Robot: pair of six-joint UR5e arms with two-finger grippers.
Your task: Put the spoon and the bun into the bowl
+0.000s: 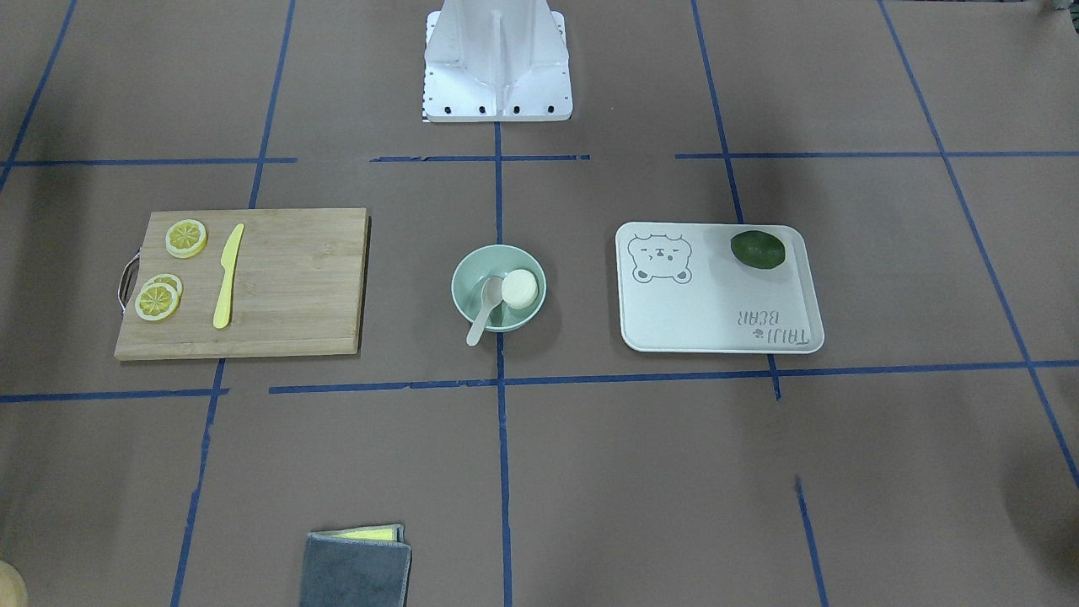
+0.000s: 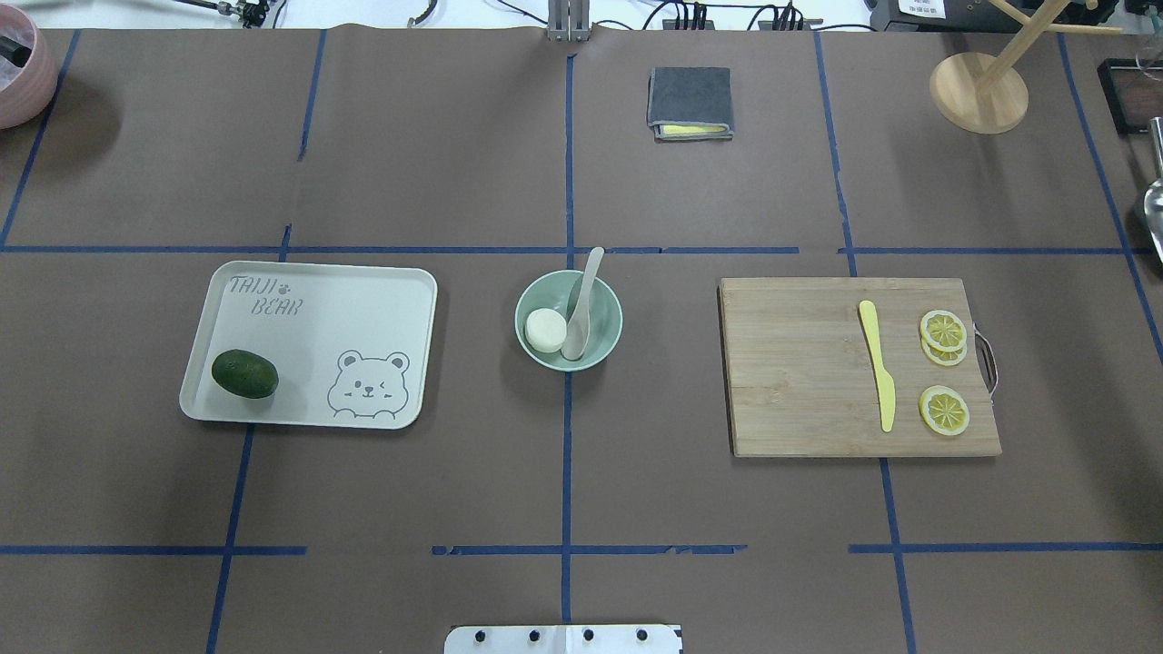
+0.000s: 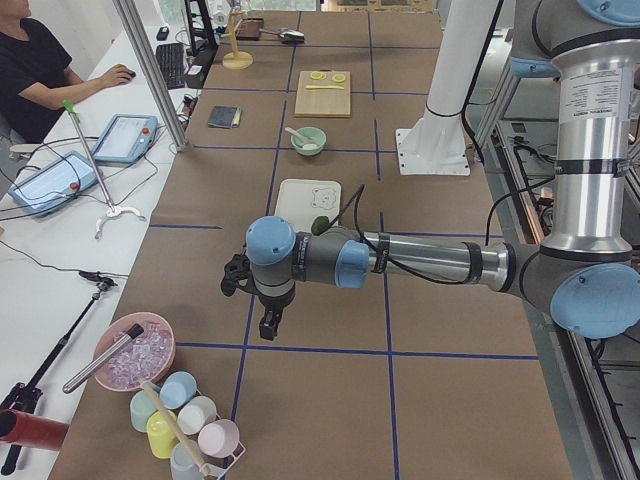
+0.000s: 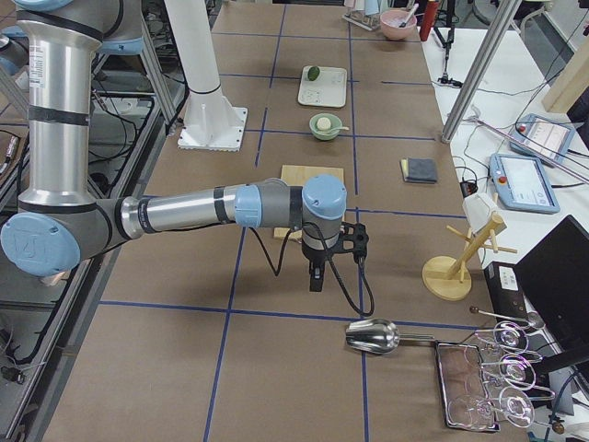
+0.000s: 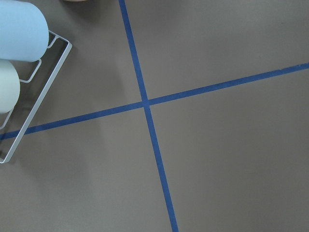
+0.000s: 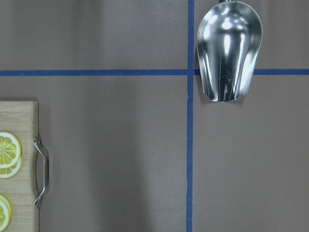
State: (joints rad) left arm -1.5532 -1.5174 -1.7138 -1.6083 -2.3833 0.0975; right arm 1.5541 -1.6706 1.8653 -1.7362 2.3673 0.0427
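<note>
The bun (image 2: 545, 330) and the spoon (image 2: 581, 313) both lie inside the bowl (image 2: 614, 338), so we judge the task finished; no further move seems needed. The left gripper (image 3: 271, 324) and right gripper (image 4: 316, 279) hang far from the bowl; spread or closed, we cannot tell.

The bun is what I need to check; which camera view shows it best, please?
The overhead exterior view: the bun lies whole and unblocked in the bowl, beside the spoon. The front-facing view shows it nearly as well; the side views show at most a tiny pale spot, and neither wrist view shows it.
</note>
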